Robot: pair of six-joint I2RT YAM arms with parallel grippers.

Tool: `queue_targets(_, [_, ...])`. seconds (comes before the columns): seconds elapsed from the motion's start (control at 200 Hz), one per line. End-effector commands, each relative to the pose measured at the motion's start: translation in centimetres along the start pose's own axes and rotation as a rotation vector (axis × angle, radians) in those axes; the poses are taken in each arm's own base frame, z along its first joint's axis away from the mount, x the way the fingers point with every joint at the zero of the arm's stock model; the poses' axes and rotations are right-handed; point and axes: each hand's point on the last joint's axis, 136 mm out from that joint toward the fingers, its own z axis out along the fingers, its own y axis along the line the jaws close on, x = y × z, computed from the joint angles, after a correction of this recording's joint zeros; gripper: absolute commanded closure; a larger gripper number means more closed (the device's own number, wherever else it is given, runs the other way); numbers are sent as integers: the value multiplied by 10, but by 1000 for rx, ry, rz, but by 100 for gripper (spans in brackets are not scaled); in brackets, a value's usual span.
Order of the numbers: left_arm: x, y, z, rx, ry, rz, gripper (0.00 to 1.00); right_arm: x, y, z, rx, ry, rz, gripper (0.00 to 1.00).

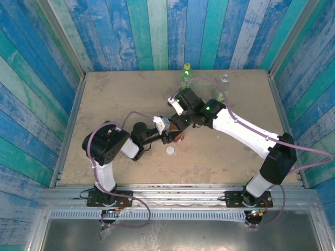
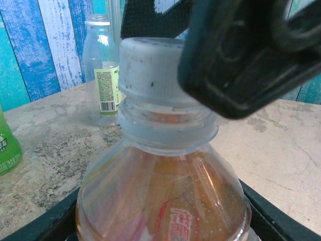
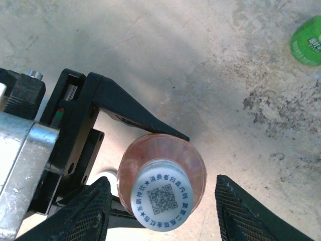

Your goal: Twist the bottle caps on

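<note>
Bottle [image 2: 160, 201]: amber, upright, pinched at the body by your left gripper [image 1: 171, 137].
Cap [image 3: 163, 201]: on the neck, centred between your right gripper's [image 3: 163, 186] spread jaws.

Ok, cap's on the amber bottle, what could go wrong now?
The right hand is open around the white cap; an uneven close could tilt it and cross-thread. The amber bottle is gripped by the left hand alone, so it may spin when twisted. A loose cap beside it could be knocked.
</note>
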Motion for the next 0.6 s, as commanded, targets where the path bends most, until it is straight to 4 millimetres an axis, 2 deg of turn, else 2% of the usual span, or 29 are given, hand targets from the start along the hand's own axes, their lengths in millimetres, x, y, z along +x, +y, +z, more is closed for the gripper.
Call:
queue_targets(0.0, [26, -9, -3, 33, 86, -48, 43, -7, -4, -16, 14, -60, 11, 42])
queue_targets(0.11, [27, -9, -3, 33, 88, -49, 43, -9, -7, -19, 27, -83, 30, 52])
queue_targets(0.28, [27, -10, -3, 34, 89, -50, 43, -3, -10, -12, 27, -56, 42, 72])
queue_targets(0.385, [28, -10, -3, 34, 90, -50, 43, 2, -10, -6, 18, -36, 47, 78])
queue_targets(0.596, [27, -9, -3, 33, 90, -48, 43, 12, -10, 4, 6, 1, 58, 84])
